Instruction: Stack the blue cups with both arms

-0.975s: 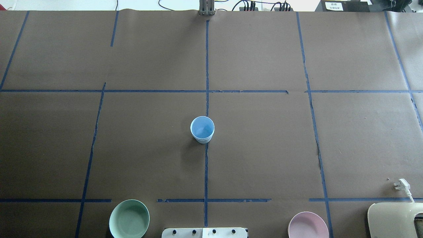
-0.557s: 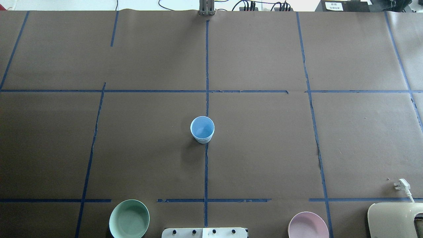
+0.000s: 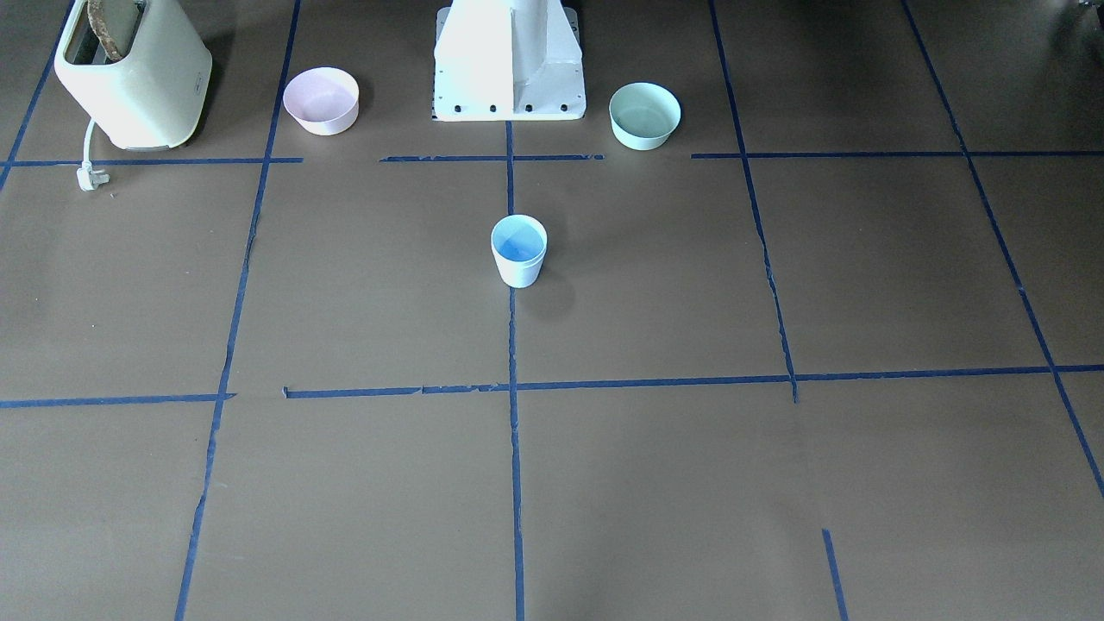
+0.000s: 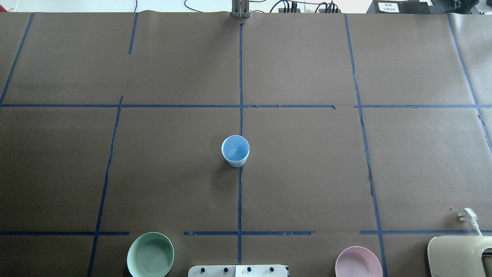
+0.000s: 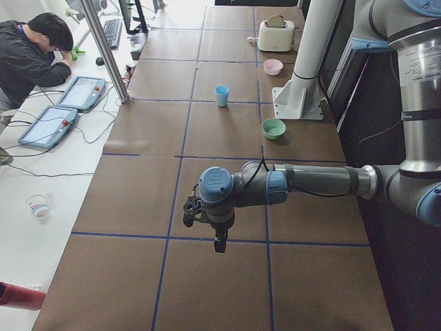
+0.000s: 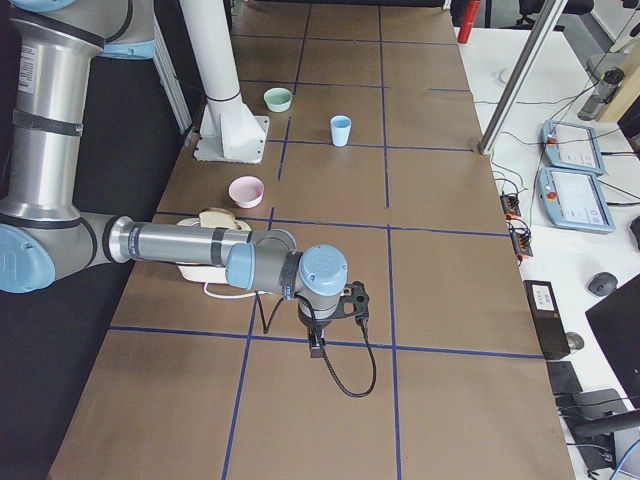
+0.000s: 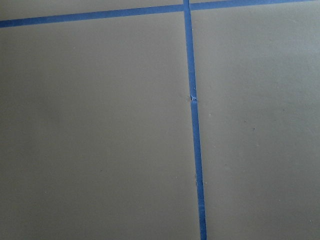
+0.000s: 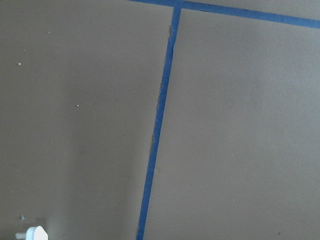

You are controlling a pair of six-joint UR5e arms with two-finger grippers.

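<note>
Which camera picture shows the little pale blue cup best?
Front-facing view: the pale blue tapered cup shows wall and inside. Overhead shows mainly its mouth; side views show it small; wrist views miss it.

The blue cups (image 4: 235, 151) stood upright as one nested stack, mouth up, at the middle of the desk (image 4: 307, 173), on the central blue tape line (image 4: 240, 200). Exterior pale sky-blue, interior deeper blue; tapered walls, no handle. Two rims were noted, one just below the other. The stack stood free.

The left arm (image 5: 310, 183), silver-grey with light blue joint caps, was stretched level above the desk's left end, well apart from the cups, with the left tool (image 5: 219, 243) pointing straight down. The right arm (image 6: 180, 243) was posed likewise above the right end, with the right tool (image 6: 316, 345) pointing down. Whether either tool was parted or closed could not be determined.
</note>
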